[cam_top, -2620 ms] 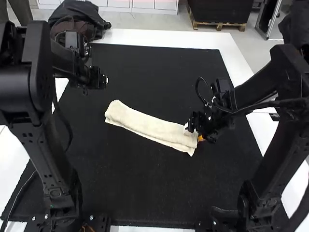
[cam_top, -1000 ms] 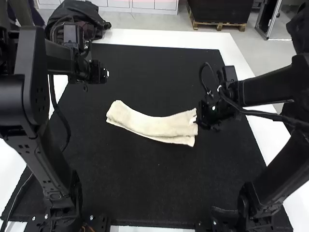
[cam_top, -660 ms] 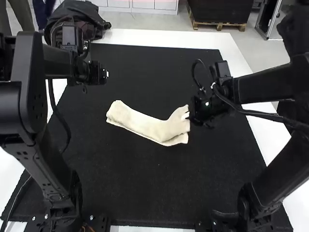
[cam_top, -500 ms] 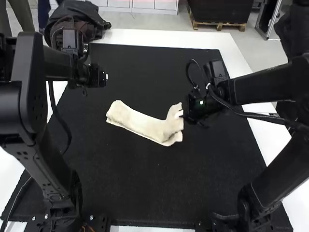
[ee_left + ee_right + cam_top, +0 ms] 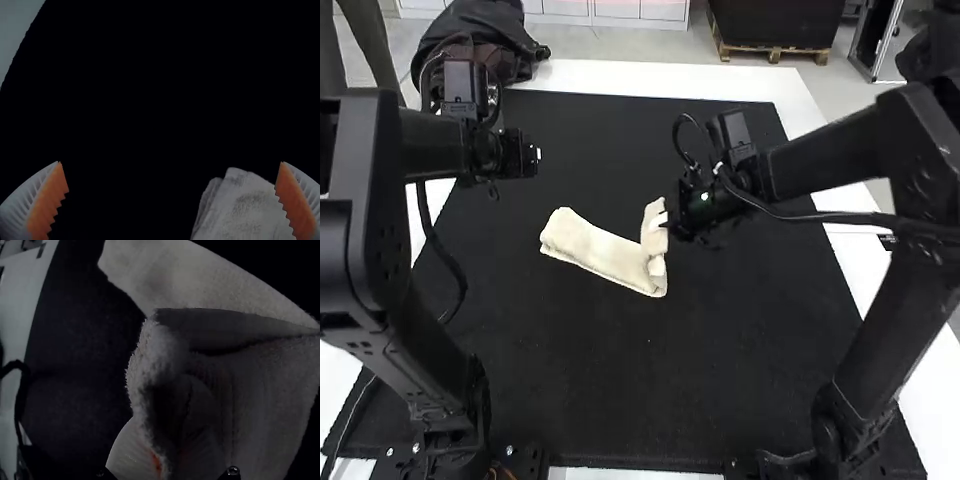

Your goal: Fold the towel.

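High view: towel (image 5: 595, 247) on the black mat (image 5: 570, 380), one end raised in my right gripper (image 5: 665, 221) — right wrist view adds its shadowed fold (image 5: 210, 327); left wrist view, my left gripper's (image 5: 536, 156) fingers (image 5: 47, 202) wide apart.

From here, I can't pick out the tips of the right gripper (image 5: 666, 220) against the towel (image 5: 595, 248); in the right wrist view, cloth covers much of its fingers (image 5: 127, 452). The left gripper (image 5: 535, 157) looks too small in the high view to tell its fingers apart. Both the left arm (image 5: 425, 365) and right arm (image 5: 890, 330) are cut off at that view's sides.
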Available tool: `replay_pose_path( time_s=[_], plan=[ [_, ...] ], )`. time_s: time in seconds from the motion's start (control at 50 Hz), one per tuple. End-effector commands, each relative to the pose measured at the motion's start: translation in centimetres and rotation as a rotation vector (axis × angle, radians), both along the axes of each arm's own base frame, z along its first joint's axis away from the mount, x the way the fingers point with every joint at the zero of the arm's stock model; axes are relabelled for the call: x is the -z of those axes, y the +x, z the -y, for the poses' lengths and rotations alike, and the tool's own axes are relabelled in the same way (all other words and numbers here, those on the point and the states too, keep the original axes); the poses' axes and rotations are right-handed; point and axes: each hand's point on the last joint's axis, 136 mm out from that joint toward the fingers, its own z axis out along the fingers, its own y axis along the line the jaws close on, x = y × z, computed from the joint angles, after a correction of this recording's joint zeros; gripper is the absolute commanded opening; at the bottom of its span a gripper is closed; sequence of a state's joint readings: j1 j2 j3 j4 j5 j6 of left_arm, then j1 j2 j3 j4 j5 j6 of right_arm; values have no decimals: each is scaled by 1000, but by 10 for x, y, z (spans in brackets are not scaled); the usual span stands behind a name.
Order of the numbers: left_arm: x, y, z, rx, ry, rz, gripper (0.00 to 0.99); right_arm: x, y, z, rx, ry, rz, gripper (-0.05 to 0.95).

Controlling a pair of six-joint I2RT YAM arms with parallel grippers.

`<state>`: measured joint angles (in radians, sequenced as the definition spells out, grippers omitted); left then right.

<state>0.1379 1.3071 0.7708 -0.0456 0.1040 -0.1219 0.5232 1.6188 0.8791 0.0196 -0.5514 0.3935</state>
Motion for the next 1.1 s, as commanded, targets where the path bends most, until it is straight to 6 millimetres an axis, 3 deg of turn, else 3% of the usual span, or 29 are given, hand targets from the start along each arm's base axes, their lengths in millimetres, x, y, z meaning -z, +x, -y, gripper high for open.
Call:
replay_pose_path(
  time_s=[0.0,0.34,1.08],
  plan=[
    [-14,-2,-2,-21,2,44,970,-16,5,-23,-31,47,17,-25],
    [-28,-12,-5,-55,-14,88,970,-10,12,-64,-93,63,24,-25],
    [-30,-33,-8,-72,-9,117,970,-1,32,-137,-165,99,30,-25]
  ],
)
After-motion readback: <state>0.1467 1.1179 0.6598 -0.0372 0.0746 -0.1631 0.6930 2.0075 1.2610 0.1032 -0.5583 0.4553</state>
